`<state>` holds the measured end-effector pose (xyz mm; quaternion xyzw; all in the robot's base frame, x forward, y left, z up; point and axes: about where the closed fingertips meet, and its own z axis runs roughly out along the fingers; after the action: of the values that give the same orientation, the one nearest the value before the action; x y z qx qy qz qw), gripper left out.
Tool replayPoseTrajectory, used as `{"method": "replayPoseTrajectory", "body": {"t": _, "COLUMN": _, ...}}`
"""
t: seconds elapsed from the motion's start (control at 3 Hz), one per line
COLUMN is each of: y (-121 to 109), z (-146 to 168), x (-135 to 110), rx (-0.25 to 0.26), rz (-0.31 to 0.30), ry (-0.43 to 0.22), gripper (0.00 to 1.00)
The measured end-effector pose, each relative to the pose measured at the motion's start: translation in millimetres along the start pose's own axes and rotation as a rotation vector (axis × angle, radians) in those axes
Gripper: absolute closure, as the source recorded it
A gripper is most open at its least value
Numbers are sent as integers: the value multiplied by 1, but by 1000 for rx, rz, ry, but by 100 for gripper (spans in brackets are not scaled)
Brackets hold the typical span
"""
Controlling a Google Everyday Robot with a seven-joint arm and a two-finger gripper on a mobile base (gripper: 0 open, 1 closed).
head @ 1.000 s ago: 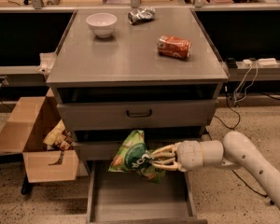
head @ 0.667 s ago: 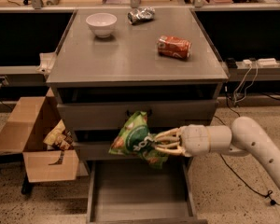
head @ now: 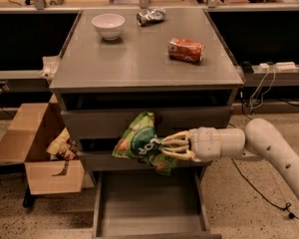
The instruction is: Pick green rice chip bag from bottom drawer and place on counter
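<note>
- Over the last second the tool (head: 165,149) had climbed, carrying the green rice chip bag (head: 138,140) from just above the bottom drawer (head: 149,210) up to the level of the closed drawer fronts.
- The tool's pale fingers (head: 175,143) were clamped on the bag's right edge, and the bag hung tilted to their left, in the air and touching nothing else that could be seen.
- The bottom drawer stood pulled out beneath, its grey floor bare, so the pick looked done.
- The bag was below the counter (head: 139,63) and in front of the cabinet, so the lift seemed only partly made: it had yet to clear the front edge.
- On the counter, the open patch nearest the front, well apart from the soda can (head: 186,50) and the white bowl (head: 108,25), looked the likely spot.
</note>
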<state>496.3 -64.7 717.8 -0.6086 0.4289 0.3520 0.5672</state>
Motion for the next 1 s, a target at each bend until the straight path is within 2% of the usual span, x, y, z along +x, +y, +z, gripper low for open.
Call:
{"method": "replayPoseTrajectory", "body": {"t": 0.33, "y": -49, "z": 0, "x": -45, "rx": 18, "rz": -10, "ry": 32, "gripper": 100}}
{"method": "replayPoseTrajectory", "body": {"t": 0.67, "y": -132, "z": -10, "x": -115, "rx": 36, "rz": -40, "ry": 123, "gripper": 100}}
{"method": "replayPoseTrajectory", "body": {"t": 1.0, "y": -185, "z": -25, "x": -150, "rx": 73, "rz": -66, "ry": 163, "gripper": 100}}
